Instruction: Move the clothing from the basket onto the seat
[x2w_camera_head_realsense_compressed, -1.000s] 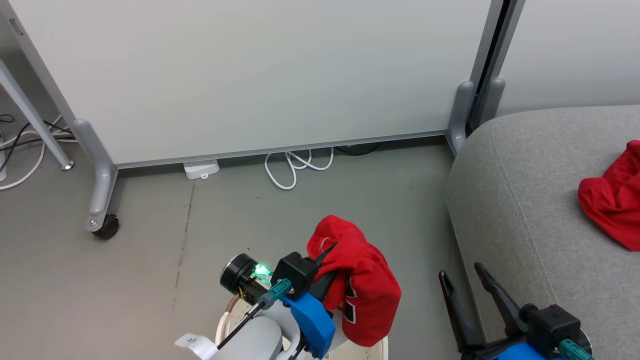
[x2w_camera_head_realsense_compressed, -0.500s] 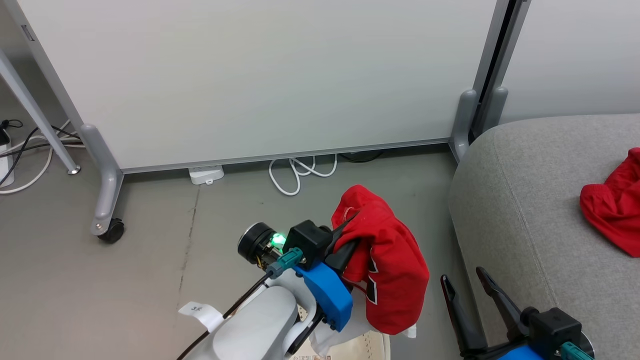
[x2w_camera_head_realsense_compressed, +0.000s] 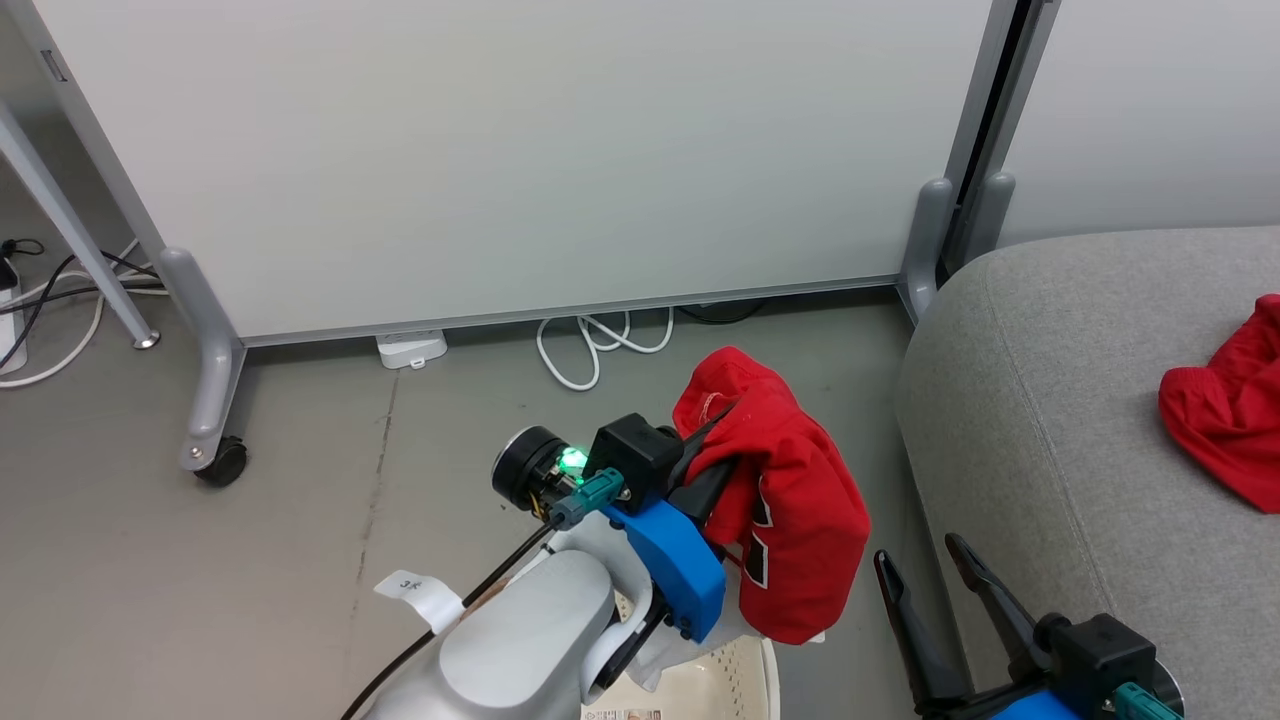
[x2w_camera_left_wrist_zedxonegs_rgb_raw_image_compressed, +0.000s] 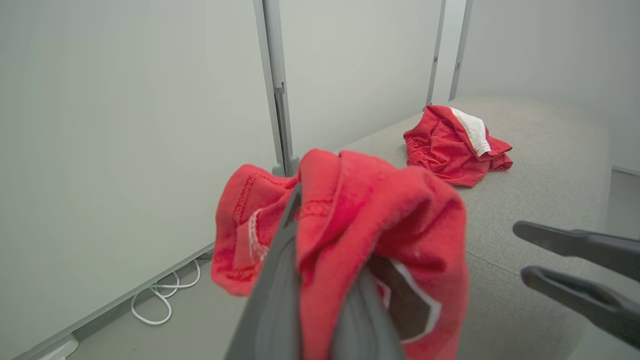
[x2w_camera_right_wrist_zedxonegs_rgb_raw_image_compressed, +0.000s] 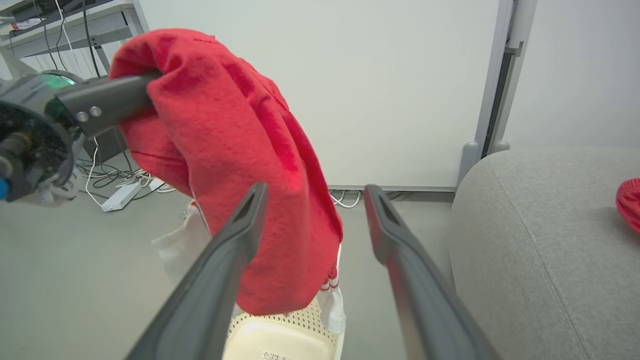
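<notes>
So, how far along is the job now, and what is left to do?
Done: the first red garment lies on the grey sofa. In hand: the left gripper is shut on the second red garment, holding it up above the basket, beside the sofa and not over it. Left: carry it over the sofa and release it. The right gripper is open and empty.

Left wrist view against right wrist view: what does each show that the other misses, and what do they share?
Left wrist view: the first garment lies whole on the sofa, white panel up, and the right gripper is seen from the side, open. Right wrist view: the basket below the held garment, and a power strip on the floor. Both: the left gripper shut on that garment, the sofa, the partition and a white cable loop.
</notes>
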